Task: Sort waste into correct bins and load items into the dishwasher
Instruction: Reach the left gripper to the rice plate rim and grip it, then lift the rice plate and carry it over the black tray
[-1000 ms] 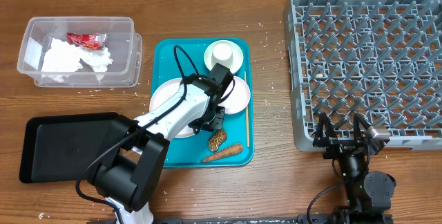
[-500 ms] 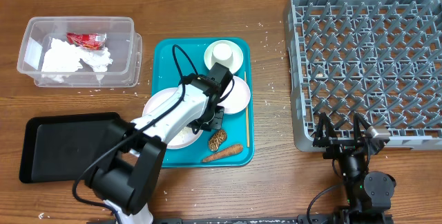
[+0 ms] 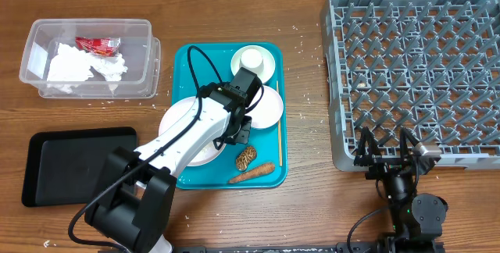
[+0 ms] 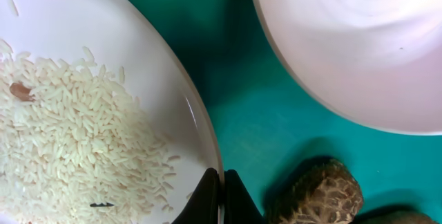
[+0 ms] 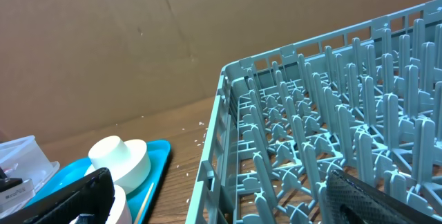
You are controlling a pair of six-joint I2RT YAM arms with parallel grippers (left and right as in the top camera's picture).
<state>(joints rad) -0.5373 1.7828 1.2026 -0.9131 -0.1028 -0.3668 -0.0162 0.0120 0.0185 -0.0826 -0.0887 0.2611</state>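
Observation:
My left gripper point(image 3: 239, 133) is shut on the right rim of a white plate point(image 3: 183, 128) with rice on it, on the teal tray point(image 3: 269, 176). In the left wrist view the jaws point(image 4: 222, 182) pinch the plate's edge point(image 4: 83, 99), and a brown mushroom point(image 4: 318, 193) lies just right of them. A second, empty white plate point(image 3: 270, 109) sits beside it. An upturned white cup point(image 3: 252, 58) stands on a saucer at the tray's back. My right gripper point(image 3: 388, 153) is open and empty at the front of the grey dish rack point(image 3: 414, 65).
An orange carrot piece point(image 3: 251, 173), the mushroom point(image 3: 247, 158) and a wooden chopstick point(image 3: 279, 132) lie on the tray. A black tray point(image 3: 74, 163) is at the front left. A clear container point(image 3: 90, 58) with tissues and a red wrapper is at the back left.
My left arm has risen a little, and the rice plate in its grip has slid left, its edge now past the tray's left side.

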